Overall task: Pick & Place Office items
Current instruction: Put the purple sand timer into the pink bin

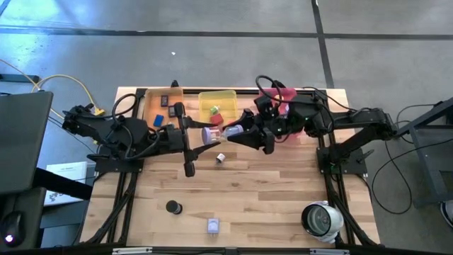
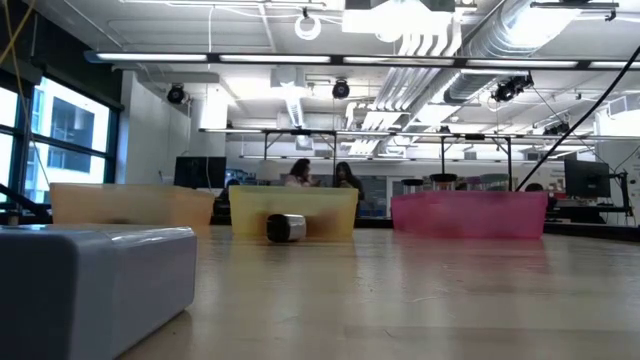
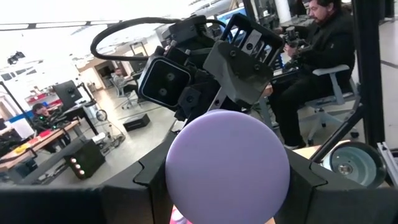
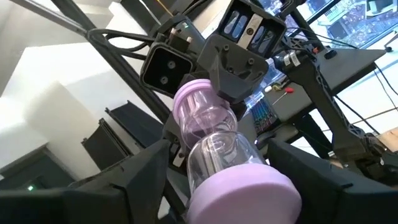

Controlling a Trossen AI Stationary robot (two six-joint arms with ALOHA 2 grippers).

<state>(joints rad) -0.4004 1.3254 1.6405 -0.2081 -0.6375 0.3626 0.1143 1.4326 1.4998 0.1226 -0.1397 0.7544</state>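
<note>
Both arms meet in the air over the far half of the table [image 1: 248,191], just in front of the yellow tray [image 1: 230,94]. Between them hangs a small sand timer [image 1: 212,133] with a clear glass body and lavender end caps, lying roughly level, left to right

The left gripper [image 1: 203,134] has its jaws partly closed on the left cap; in its own wrist view that round cap [image 3: 227,165] fills the space between the two dark fingers [image 3: 134,193]. The right gripper [image 1: 228,132] comes in from the right with the other cap [image 4: 242,190] set between its jaws, which stand fairly wide; whether they press on the cap or only flank it, I cannot tell

On the table below, a small silver cylinder [image 1: 221,158] lies on its side just near of the grippers. Further toward the near edge sit a black disc [image 1: 173,207] and a lavender cube [image 1: 214,226], well apart from each other. A round white-grey device [image 1: 322,219] stands at the near right corner. The orange tray [image 1: 150,95] on the far left holds a few dark and blue pieces, the yellow one a red piece [image 1: 217,118], and the pink tray [image 2: 470,215] is on the far right
</note>
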